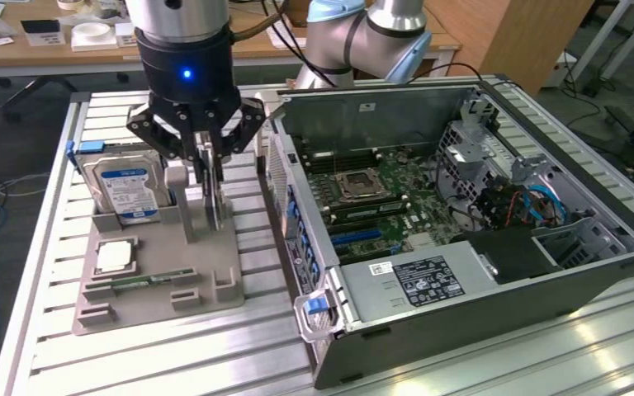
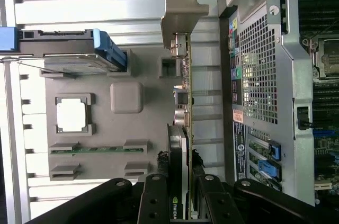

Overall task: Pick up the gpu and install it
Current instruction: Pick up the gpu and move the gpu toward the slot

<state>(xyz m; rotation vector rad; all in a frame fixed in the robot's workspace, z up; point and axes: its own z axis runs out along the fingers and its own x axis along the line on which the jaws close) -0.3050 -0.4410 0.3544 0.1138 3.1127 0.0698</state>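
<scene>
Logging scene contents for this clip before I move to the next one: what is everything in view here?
gpu: one, green board with a silver bracket, held on edge in the gripper above the holder
hard drive: one, blue-white label, upright in the holder, on the exterior view's left of the gpu
processor chip: one, pale, flat in a square recess of the holder
memory stick: one, green, lying in a slot of the holder
holder: one, grey, on the table
computer case: one, dark grey, open, on the exterior view's right
table: one, silver, slatted, under everything
arm: one, silver and blue, behind the case
gripper: one, black, shut on the gpu
</scene>
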